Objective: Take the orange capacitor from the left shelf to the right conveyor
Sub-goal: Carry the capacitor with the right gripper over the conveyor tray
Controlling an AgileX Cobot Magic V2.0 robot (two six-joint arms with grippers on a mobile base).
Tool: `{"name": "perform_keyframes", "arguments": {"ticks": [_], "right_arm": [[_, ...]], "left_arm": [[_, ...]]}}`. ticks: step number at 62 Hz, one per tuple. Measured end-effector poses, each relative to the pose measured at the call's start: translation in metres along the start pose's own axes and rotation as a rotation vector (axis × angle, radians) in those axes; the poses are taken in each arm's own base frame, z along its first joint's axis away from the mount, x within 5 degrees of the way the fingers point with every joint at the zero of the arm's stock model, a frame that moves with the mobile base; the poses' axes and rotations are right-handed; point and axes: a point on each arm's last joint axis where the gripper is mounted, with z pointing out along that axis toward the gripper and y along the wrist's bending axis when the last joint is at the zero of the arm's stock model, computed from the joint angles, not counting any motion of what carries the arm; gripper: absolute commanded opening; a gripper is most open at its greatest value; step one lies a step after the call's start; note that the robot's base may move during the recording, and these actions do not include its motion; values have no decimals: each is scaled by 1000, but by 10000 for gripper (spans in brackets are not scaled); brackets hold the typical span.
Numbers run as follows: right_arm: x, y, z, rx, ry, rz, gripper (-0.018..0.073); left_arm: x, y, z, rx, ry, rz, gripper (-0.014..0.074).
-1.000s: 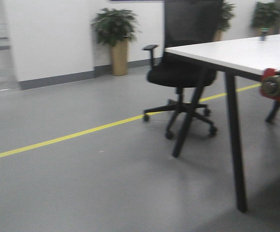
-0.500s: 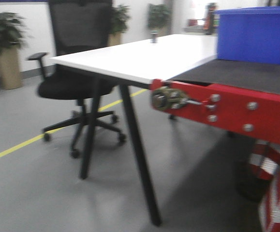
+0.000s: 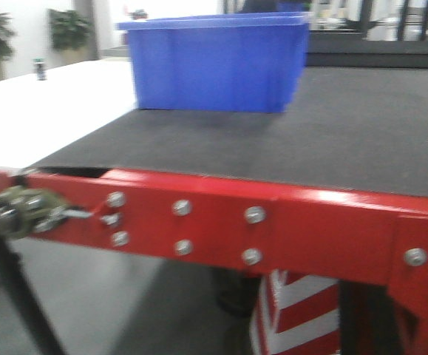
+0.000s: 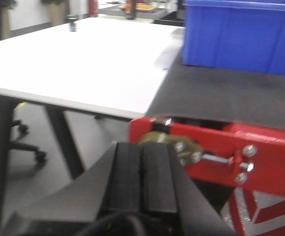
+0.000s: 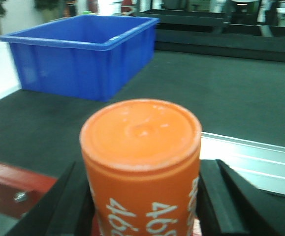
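Observation:
My right gripper is shut on the orange capacitor, an orange cylinder with white "4680" print, held upright between both black fingers over the near edge of the conveyor. The conveyor's dark grey belt and red bolted frame fill the front view; the belt also shows in the right wrist view and the left wrist view. My left gripper is shut and empty, level with the frame's left end. The left shelf is out of view.
A large blue plastic bin stands on the belt at the far left, also in the right wrist view. A shallow silver tray lies on the belt just beyond the capacitor. A white table adjoins the conveyor's left side.
The front view has swung right, from open floor, chair and white table to the conveyor, which now fills the frame close up.

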Motion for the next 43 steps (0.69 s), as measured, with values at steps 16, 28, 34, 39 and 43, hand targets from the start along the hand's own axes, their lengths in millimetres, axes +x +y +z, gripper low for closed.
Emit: {"name": "perform_keyframes", "arguments": {"ticks": [16,28,34,39,43], "right_arm": [[0,0,0,0,0,0,123],[0,0,0,0,0,0,123],[0,0,0,0,0,0,123],[0,0,0,0,0,0,123],[0,0,0,0,0,0,123]], "left_arm": [[0,0,0,0,0,0,-127],[0,0,0,0,0,0,-127],[0,0,0,0,0,0,-127],[0,0,0,0,0,0,-127],[0,0,0,0,0,0,-127]]}}
